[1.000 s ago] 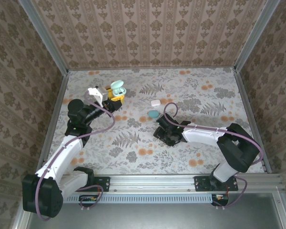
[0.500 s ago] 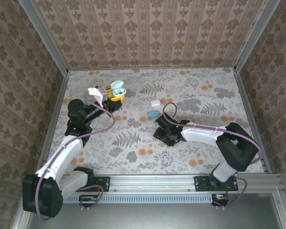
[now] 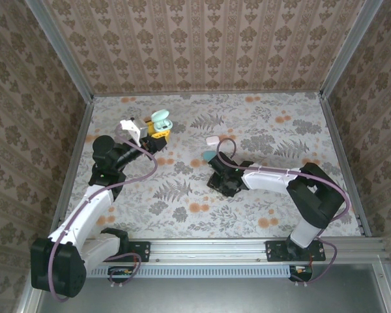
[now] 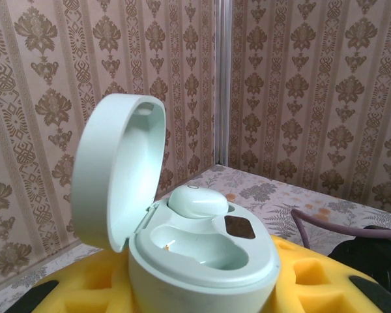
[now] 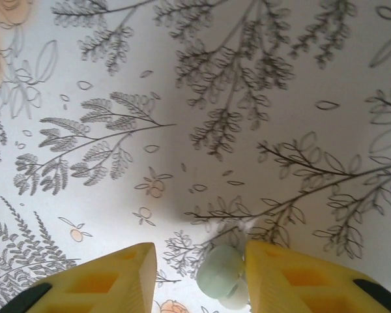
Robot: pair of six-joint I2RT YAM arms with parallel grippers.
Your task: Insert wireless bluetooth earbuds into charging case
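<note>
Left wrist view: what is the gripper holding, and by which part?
The open charging case, gripped at its lower shell between the yellow fingers; the lid stands free.

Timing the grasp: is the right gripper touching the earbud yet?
Not yet. Right wrist view: the earbud lies on the table below and between the open fingers of the right gripper; table shows between it and the left finger.
</note>
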